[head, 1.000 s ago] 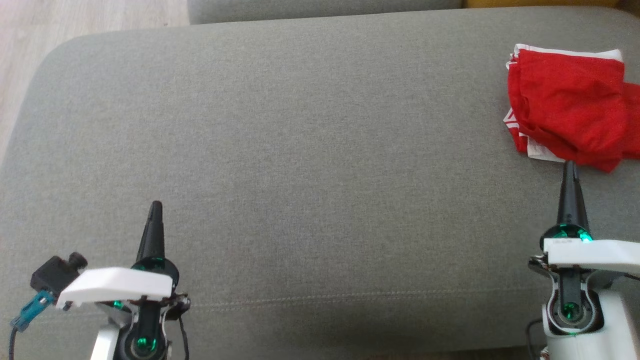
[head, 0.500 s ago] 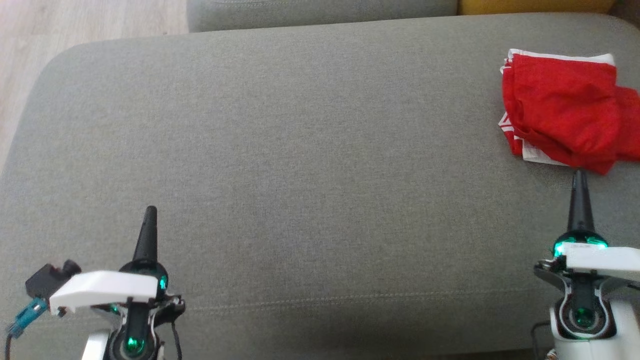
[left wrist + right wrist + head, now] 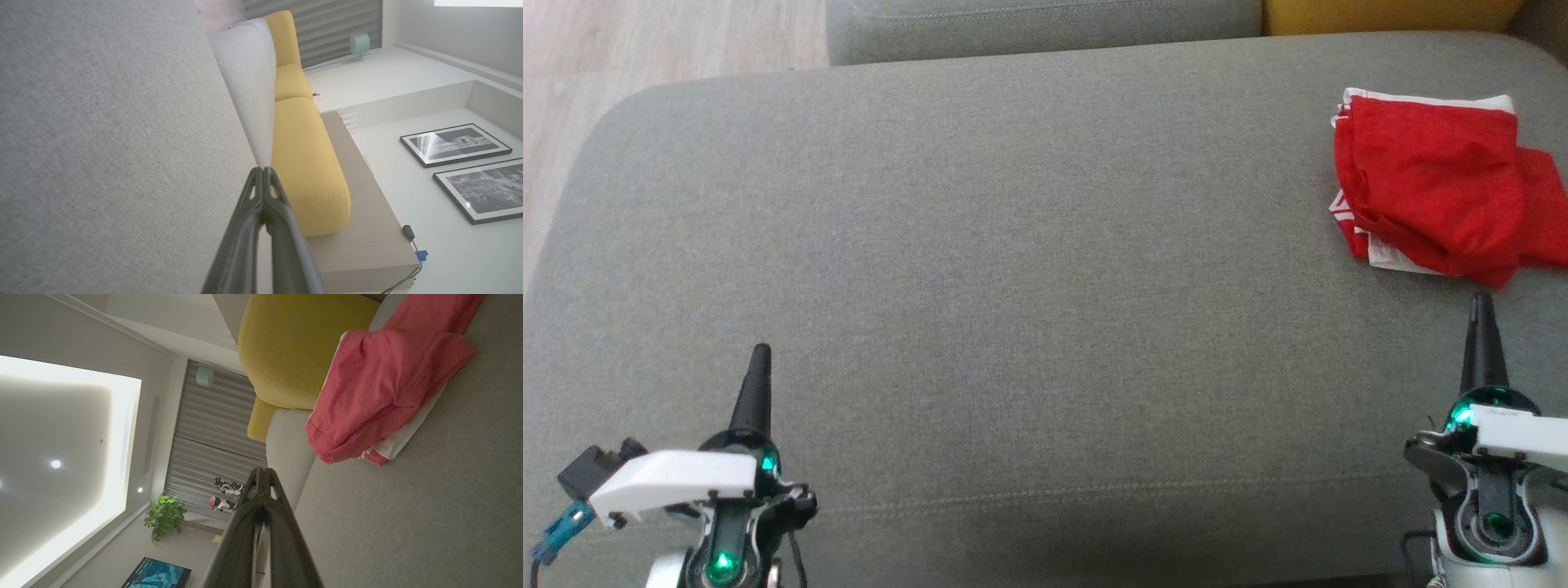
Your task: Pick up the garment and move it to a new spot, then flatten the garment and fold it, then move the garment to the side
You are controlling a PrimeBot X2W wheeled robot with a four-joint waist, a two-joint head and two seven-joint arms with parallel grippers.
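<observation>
Grey sofa cushion (image 3: 1029,245) spreads under both arms, with a yellow cushion (image 3: 1388,15) behind its far right corner. Near that right edge lies the garment (image 3: 1429,196), red cloth loosely folded into a rumpled bundle with white trim along its far and near-left edges (its right end runs out of the head view). Both hands are clenched on nothing, fingers tip to tip: the left hand (image 3: 760,355) at the near left, well apart from the garment, the right hand (image 3: 1480,304) pointing at it from just short of its near edge.
</observation>
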